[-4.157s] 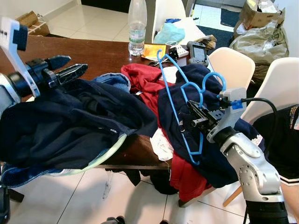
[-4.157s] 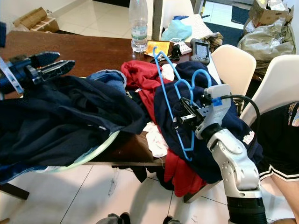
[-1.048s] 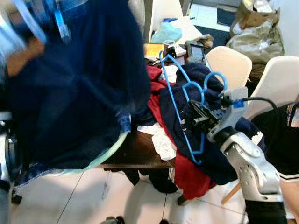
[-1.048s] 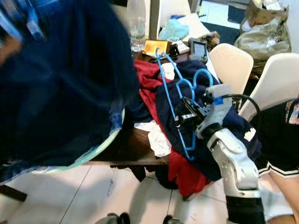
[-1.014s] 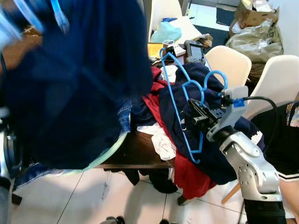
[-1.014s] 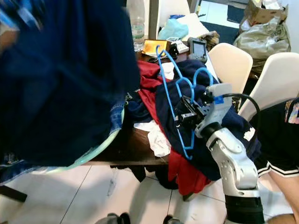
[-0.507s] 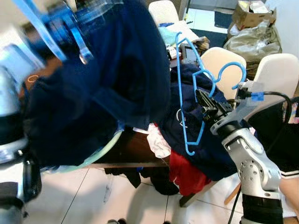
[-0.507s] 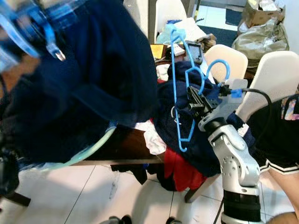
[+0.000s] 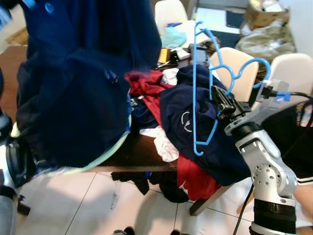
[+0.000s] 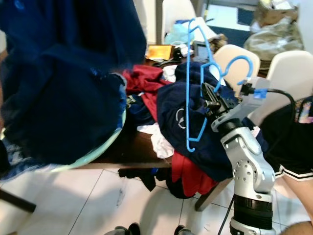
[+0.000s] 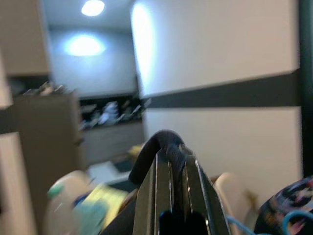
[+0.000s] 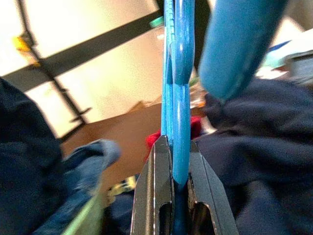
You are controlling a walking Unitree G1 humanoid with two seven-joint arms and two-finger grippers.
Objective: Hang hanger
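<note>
Right pincer (image 9: 221, 104) clamps blue hanger (image 9: 194, 88) (upright, above clothes).

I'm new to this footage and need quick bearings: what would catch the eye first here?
A big dark blue garment hangs lifted at the left, pinched in the left gripper. At the right, the right gripper holds a bright blue hanger upright over a pile of clothes spilling off the table.

A home dining area. A dark wooden table (image 9: 146, 154) heaped with clothes (image 9: 205, 122) stands on pale floor tiles (image 9: 88, 205). White chairs (image 9: 288, 73) sit at two o'clock, stuffed bags (image 9: 264, 39) beyond.
</note>
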